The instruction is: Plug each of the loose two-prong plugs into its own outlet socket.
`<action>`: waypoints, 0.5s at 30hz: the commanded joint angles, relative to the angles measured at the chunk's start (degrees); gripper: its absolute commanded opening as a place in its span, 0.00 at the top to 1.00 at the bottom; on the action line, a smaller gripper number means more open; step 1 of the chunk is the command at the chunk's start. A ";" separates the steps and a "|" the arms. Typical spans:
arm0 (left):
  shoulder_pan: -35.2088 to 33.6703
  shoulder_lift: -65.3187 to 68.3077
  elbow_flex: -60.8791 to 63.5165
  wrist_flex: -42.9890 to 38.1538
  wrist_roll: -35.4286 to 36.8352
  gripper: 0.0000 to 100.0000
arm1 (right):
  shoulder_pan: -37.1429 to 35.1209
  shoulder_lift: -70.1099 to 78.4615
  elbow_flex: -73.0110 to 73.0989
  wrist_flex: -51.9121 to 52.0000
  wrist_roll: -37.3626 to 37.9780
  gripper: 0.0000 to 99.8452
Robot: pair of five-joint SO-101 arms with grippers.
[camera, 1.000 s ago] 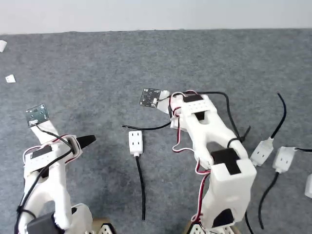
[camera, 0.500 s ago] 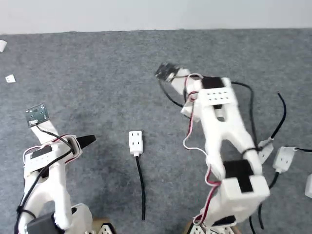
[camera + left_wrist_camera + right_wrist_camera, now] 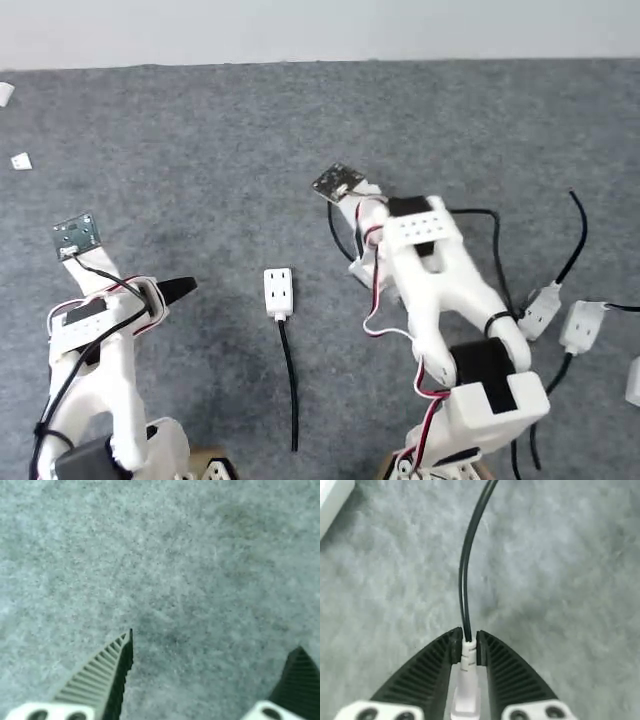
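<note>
White plug (image 3: 466, 692) clenched in right tool (image 3: 467, 636), cord (image 3: 469, 570) running ahead; middle socket (image 3: 277, 288) on table (image 3: 200, 150) between both arms, lengthwise toward their bases; left tool (image 3: 215, 640) splayed, empty.

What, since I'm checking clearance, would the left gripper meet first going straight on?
Probably just the grey carpet: ahead of the open left gripper lies bare carpet, though depth is unclear.

Built of white plastic shells on left arm (image 3: 100, 370) and right arm (image 3: 440, 290), with black motor blocks (image 3: 478, 355) at the joints. Strung with red, white and black cables (image 3: 376, 292). Topped by small dark circuit boards (image 3: 338, 183) at the wrists. Tipped with dark, ridged, tapering fingers (image 3: 427, 677) on left gripper (image 3: 215, 642) and right gripper (image 3: 467, 632).
</note>
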 commanded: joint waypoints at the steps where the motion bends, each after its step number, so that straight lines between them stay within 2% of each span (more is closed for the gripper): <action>1: 0.00 -1.32 -0.48 -1.23 -0.26 0.56 | -0.48 -3.21 1.14 -6.90 -4.75 0.90; 4: 0.00 -1.32 -0.48 -1.23 -0.26 0.56 | -0.13 -3.21 1.14 -7.52 -5.45 0.75; 6: 0.00 -1.32 -0.48 -1.23 -0.26 0.56 | 0.04 -3.38 0.79 -7.69 -5.45 0.70; 11: 0.00 -1.32 -0.48 -1.23 -0.26 0.56 | 0.04 -3.82 -3.43 -5.41 -5.54 0.77; 13: 0.00 -1.32 -0.48 -1.23 -0.26 0.56 | -0.31 -3.82 -5.45 -2.33 -5.89 0.84; 15: 0.00 -1.32 -0.48 -1.23 -0.26 0.56 | -1.27 -4.00 -6.86 1.01 -6.07 0.95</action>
